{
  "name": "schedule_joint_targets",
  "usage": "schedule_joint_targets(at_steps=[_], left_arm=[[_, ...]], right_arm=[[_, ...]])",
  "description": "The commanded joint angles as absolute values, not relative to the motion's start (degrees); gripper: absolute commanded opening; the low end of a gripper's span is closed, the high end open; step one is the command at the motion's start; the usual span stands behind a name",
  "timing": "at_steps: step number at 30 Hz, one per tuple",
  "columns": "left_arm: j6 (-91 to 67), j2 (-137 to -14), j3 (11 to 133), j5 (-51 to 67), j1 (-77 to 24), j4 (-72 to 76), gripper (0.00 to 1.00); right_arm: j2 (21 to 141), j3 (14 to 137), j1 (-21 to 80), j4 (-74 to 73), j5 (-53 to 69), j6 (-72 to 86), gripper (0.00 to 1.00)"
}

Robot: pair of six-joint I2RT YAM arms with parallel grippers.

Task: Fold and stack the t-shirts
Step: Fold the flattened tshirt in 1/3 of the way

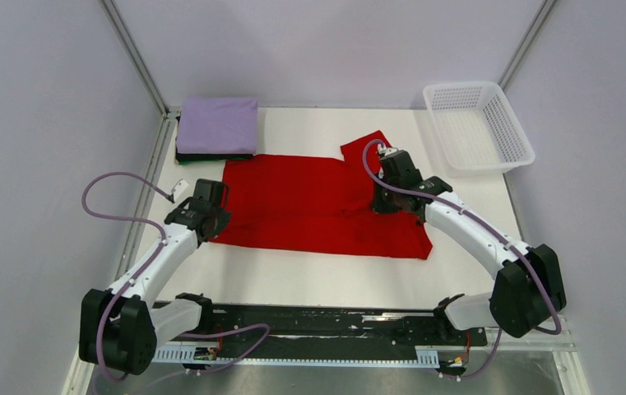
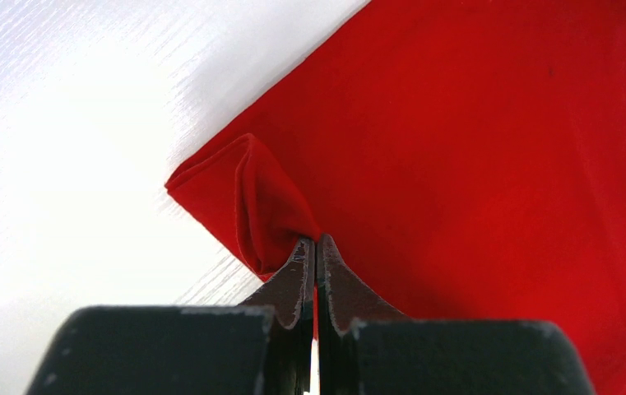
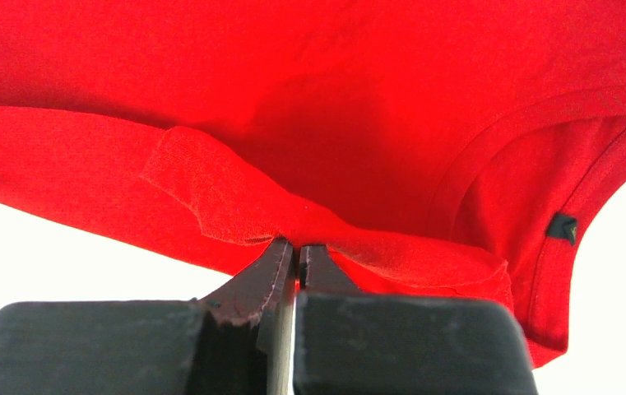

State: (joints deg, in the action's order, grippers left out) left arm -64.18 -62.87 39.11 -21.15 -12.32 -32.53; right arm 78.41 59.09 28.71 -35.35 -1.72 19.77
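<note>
Lying spread across the middle of the frame, the plain bright red cloth t-shirt (image 1: 309, 206) is being pinched at both ends. The left gripper (image 2: 315, 243) is clamping its left corner and the right gripper (image 3: 297, 247) is clamping a fold beside the collar (jaws tight on cloth). The folded lavender t-shirt (image 1: 217, 123) is sitting at upper left.

At 6 o'clock, left gripper (image 2: 316, 251), jaws pressed together on a bunched corner of red shirt (image 2: 474, 156). Shirt fills 12 to 5 o'clock; white table (image 2: 62, 123) 7 to 11.
</note>
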Motion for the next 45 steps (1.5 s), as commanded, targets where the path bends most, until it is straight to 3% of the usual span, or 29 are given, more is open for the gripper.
schedule_joint_targets(at_steps=[1, 9, 10, 13, 14, 15, 16, 18, 19, 20, 21, 27, 32, 38, 45], left_arm=[[-63.54, -64.81, 41.54, -24.06, -11.51, -28.72, 0.01], [-62.99, -74.71, 43.37, -24.26, -9.17, -23.11, 0.1], [-62.61, -77.08, 44.2, -23.47, -8.38, -21.47, 0.22], [-61.32, -80.85, 46.53, -21.48, -6.47, -19.5, 0.44], [-61.02, -81.71, 48.22, -21.24, -6.09, -19.35, 0.64], [-59.99, -81.81, 49.11, -20.96, -5.59, -19.56, 0.75], [-59.23, -81.43, 51.37, -21.16, -5.43, -21.13, 0.94], [-57.81, -79.54, 54.31, -22.99, -5.29, -23.75, 0.99], [-57.25, -78.66, 54.93, -24.05, -5.28, -24.4, 0.99], [-56.04, -76.77, 55.61, -24.23, -5.28, -25.26, 1.0], [-55.31, -75.78, 55.76, -23.8, -5.27, -25.42, 1.0], [-46.34, -69.84, 53.83, -7.7, -5.36, -24.54, 1.0], [-44.74, -68.21, 49.44, 4.33, -5.87, -23.53, 1.0], [-46.42, -64.45, 42.07, 6.75, -9.11, -21.57, 1.0], [-46.14, -67.59, 39.97, 4.4, -9.23, -20.78, 1.0]], right_arm=[[81.61, 62.36, 27.59, -31.46, -0.97, 15.9, 0.0], [93.44, 66.64, 24.75, -24.01, -9.02, 12.85, 0.03], [95.16, 67.83, 24.45, -22.6, -10.82, 12.21, 0.07], [101.38, 73.21, 23.03, -18.6, -15.0, 10.08, 0.18], [103.46, 74.68, 22.68, -18.6, -16.2, 9.27, 0.26], [104.97, 77.53, 22.52, -19.2, -18.2, 8.93, 0.44], [105.93, 79.26, 22.52, -20.17, -20.02, 8.74, 0.54], [105.68, 80.28, 22.59, -21.23, -22.02, 9.61, 0.72], [104.43, 79.58, 22.59, -21.26, -22.01, 10.45, 0.9], [102.74, 78.1, 22.54, -21.22, -21.41, 11.53, 0.99], [100.9, 76.37, 22.58, -21.25, -20.36, 12.83, 1.0], [88.98, 63.7, 22.67, -20.76, -6.15, 19.48, 1.0], [82.66, 55.09, 22.78, -20.47, -2.32, 23.61, 1.0], [78.99, 49.16, 22.76, -18.09, 4.84, 26.48, 1.0], [81.08, 48.08, 22.77, -17.32, 4.6, 27.33, 1.0]])
